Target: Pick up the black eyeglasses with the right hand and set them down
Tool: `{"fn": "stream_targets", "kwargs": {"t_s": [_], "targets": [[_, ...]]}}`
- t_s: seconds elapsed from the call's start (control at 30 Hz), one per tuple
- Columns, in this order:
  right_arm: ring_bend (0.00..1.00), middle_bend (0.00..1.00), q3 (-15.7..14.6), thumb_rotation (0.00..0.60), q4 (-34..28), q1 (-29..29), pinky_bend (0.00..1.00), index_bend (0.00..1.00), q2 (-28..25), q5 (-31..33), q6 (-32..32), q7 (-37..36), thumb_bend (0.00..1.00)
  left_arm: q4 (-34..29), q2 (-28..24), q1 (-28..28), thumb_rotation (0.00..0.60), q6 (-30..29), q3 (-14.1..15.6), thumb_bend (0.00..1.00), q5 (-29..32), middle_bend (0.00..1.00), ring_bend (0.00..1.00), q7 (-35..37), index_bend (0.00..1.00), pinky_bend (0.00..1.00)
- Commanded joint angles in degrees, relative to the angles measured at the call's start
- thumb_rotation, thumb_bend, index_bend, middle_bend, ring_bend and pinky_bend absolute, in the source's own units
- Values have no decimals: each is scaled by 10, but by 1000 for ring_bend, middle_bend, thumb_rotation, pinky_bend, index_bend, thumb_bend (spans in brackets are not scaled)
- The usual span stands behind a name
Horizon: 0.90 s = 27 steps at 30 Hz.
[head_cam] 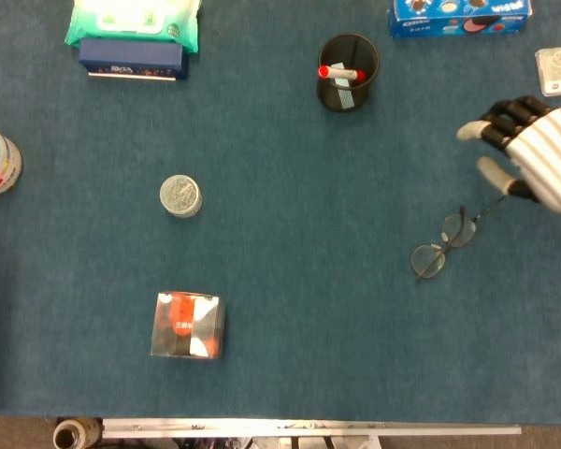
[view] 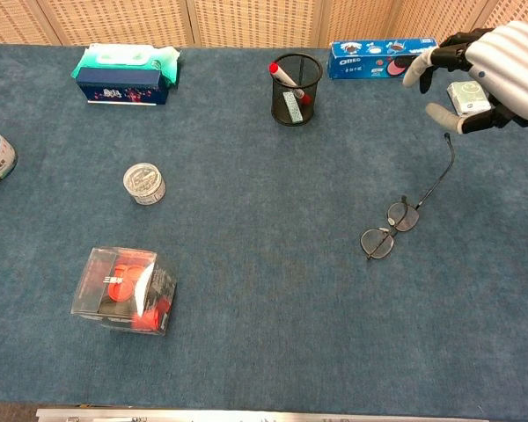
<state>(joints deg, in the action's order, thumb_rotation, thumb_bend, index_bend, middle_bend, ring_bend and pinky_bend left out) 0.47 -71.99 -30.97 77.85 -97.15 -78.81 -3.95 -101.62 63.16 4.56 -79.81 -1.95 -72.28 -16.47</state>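
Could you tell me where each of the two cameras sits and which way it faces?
Head view: sits high, looking almost straight down at the table; only the right robot hand shows, at the right edge.
Chest view: sits lower at the near edge, looking obliquely across to the wall panels; the same robot hand shows upper right.
Shared: both show the black eyeglasses and the pen holder.

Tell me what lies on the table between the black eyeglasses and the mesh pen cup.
Nothing: in both the head and chest views only bare blue cloth runs from the black eyeglasses up to the mesh pen cup. The right hand is off to the other side.
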Motion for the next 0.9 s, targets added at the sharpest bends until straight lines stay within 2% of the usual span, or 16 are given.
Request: {"fn": "stream_targets", "kwargs": {"t_s": [0.03, 0.43, 0.9], "targets": [[349, 491, 1, 600, 0, 13, 405, 397, -9, 19, 12, 12, 394, 0, 1, 1, 600, 1, 0, 272, 0, 332, 303, 0, 314, 399], [348, 490, 2, 600, 42, 34, 405, 397, 7, 51, 34, -11, 406, 1, 2, 3, 600, 6, 1, 272, 3, 332, 303, -1, 315, 399], [348, 490, 0, 600, 80, 30, 405, 397, 43, 35, 36, -57, 384, 6, 2, 0, 600, 5, 3, 272, 7, 332, 303, 5, 318, 399]]}}
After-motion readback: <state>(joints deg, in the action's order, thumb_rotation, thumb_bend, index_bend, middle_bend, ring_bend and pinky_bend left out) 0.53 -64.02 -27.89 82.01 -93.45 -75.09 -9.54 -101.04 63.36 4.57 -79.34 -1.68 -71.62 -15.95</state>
